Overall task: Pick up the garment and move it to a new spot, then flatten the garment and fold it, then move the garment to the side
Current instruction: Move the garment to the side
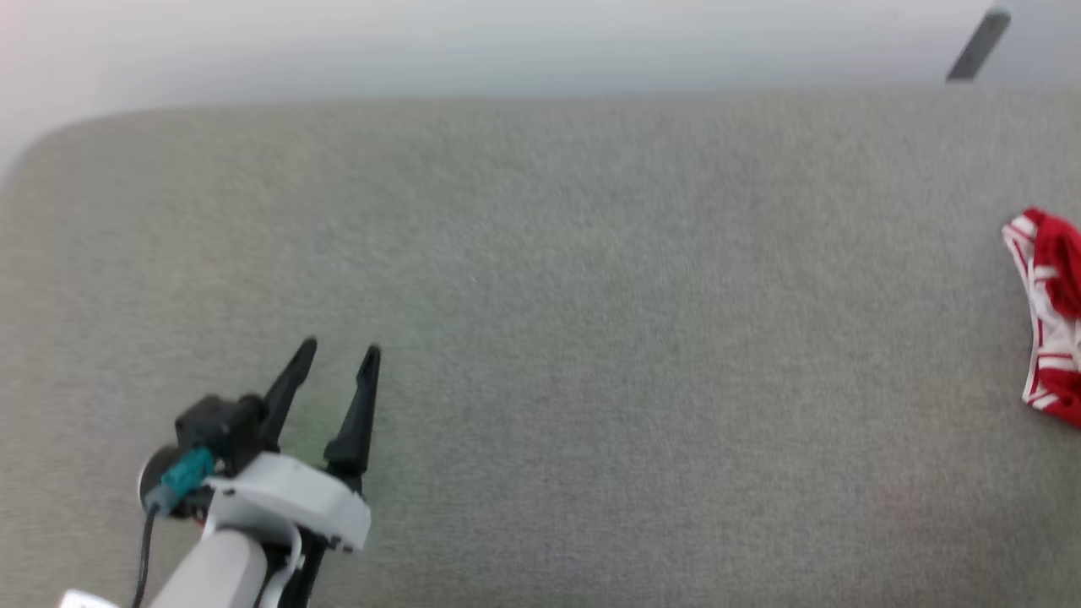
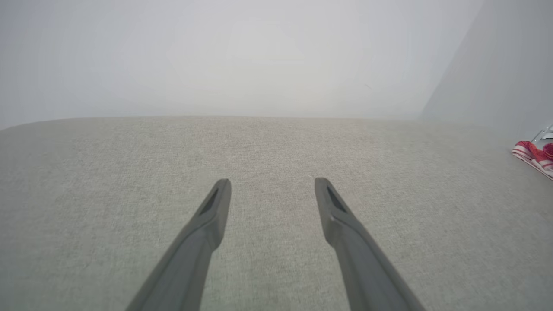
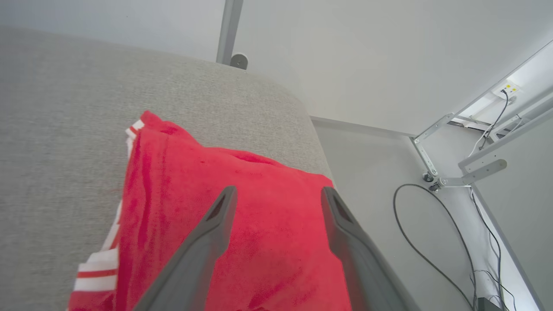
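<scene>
Currently the red soft-cloth T-shirt with white striped trim [image 1: 1051,312] lies at the 3 o'clock edge of the grey fabric tabletop [image 1: 540,338], long axis 12-to-6, directly beneath the spread, empty right pincer [image 3: 278,194]; the left pincer [image 1: 338,350], likewise spread, sits well apart toward 8 o'clock.

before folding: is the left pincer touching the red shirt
Apart. Head view: left pincer at lower left, red shirt at the far right edge, bare grey surface between.
</scene>
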